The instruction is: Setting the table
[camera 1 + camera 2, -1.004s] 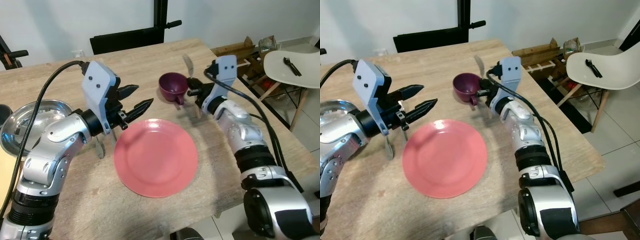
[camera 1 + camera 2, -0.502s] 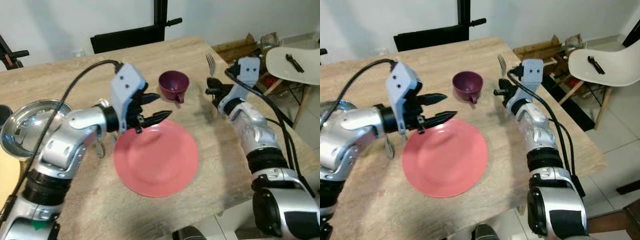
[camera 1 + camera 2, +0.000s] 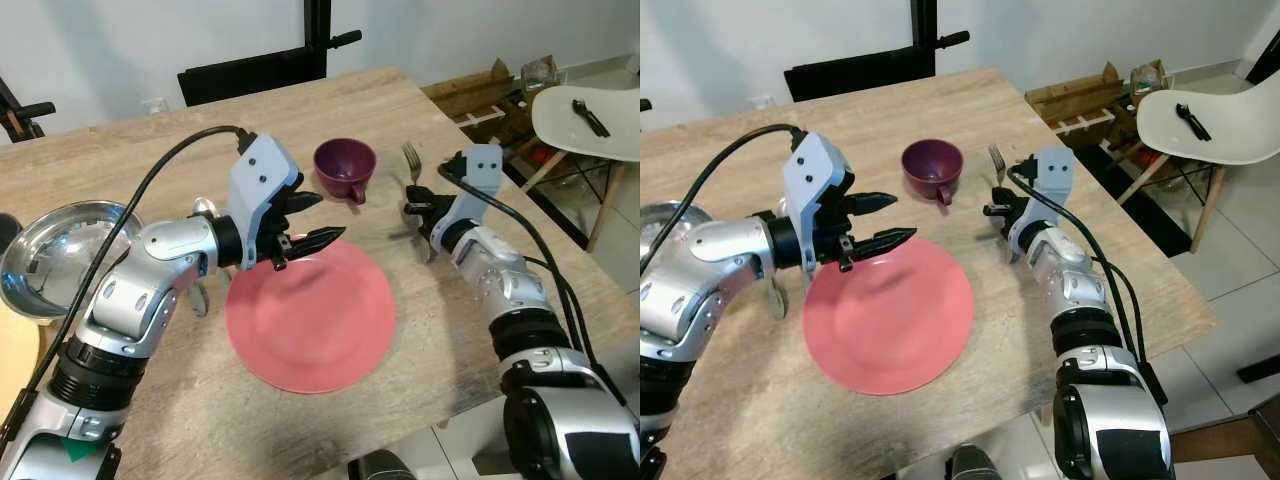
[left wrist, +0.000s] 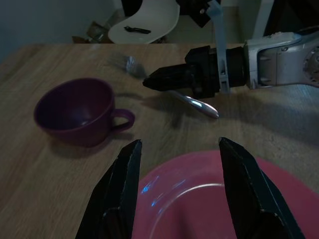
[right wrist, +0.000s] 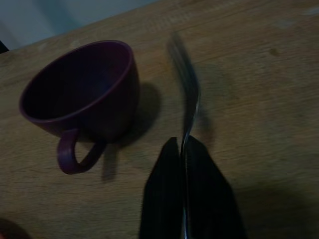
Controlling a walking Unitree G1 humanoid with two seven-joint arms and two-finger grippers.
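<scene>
A pink plate (image 3: 310, 318) lies on the wooden table (image 3: 150, 150), with a purple cup (image 3: 343, 168) just beyond it. My right gripper (image 3: 420, 208) is to the right of the cup, shut on a silver fork (image 3: 410, 158) held tines-up, its handle end close to the table. In the right wrist view the fork (image 5: 187, 79) sticks out past the shut gripper (image 5: 183, 144), next to the cup (image 5: 84, 94). My left gripper (image 3: 328, 216) hovers open over the plate's far left rim. It points at the cup (image 4: 75, 112) and holds nothing.
A spoon (image 3: 198, 296) lies left of the plate, partly under my left arm. A steel bowl (image 3: 50, 255) sits at the table's left. A white chair (image 3: 590, 120) stands beyond the right table edge. Bare table lies right of the plate.
My right gripper carried the fork from beside the cup to the right and lowered it toward the table. My left gripper swung right over the plate's rim.
</scene>
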